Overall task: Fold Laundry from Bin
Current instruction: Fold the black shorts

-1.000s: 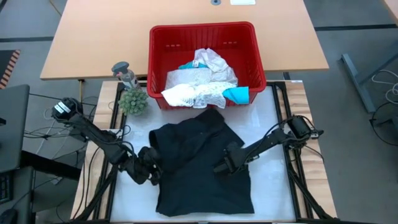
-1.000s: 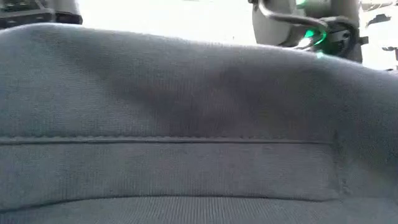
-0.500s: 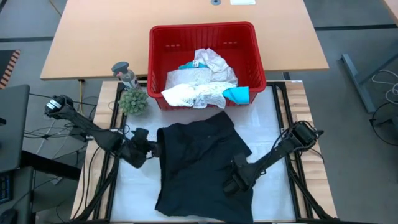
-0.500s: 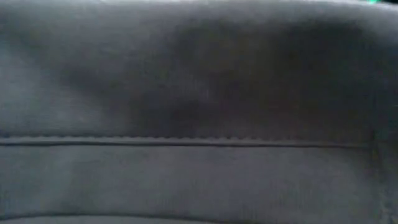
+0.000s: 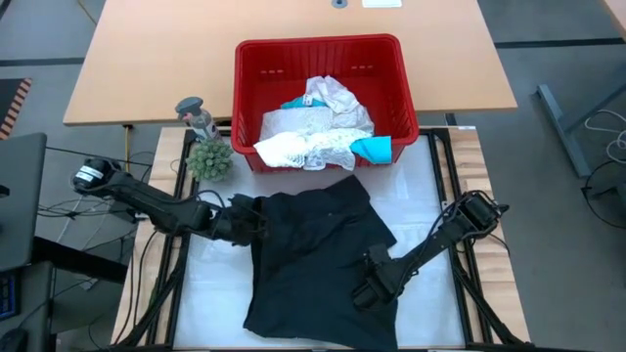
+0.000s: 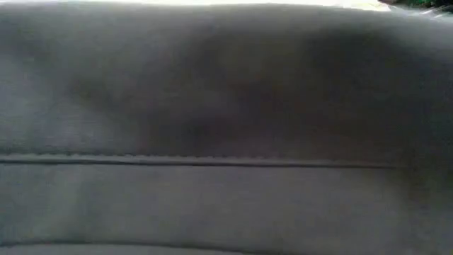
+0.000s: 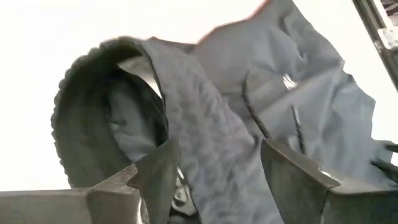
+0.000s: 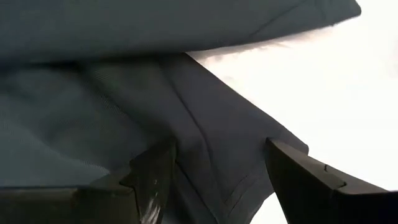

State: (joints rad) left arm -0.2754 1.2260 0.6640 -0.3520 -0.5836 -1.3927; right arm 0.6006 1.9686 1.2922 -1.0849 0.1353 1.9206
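The black garment lies spread on the white mat in front of the red bin. White lacy laundry and a teal piece lie in the bin. My left gripper is at the garment's far left edge, half open around bunched cloth. My right gripper points down at the garment's right edge, open, with a flat hemmed flap between its fingers. In the low view the garment's near hem fills the picture. My left gripper is closing on a raised ridge of the garment beside a ribbed opening, several layers bunched together. It comes slanting down from the table's left. The rest of the garment lies on the mat. Whether my right gripper's fingers touch the cloth, I cannot tell.
A small green plant and a spray bottle stand left of the bin, close behind my left arm. Bare mat shows left and right of the garment. A wooden table lies beyond the bin.
My left gripper has gone toward the far edge and rightward along the garment's left side, rolling its wrist, and the cloth's left edge there has drawn inward. My right gripper went toward the near right of the garment, then kept still. The garment's near hem has stayed put.
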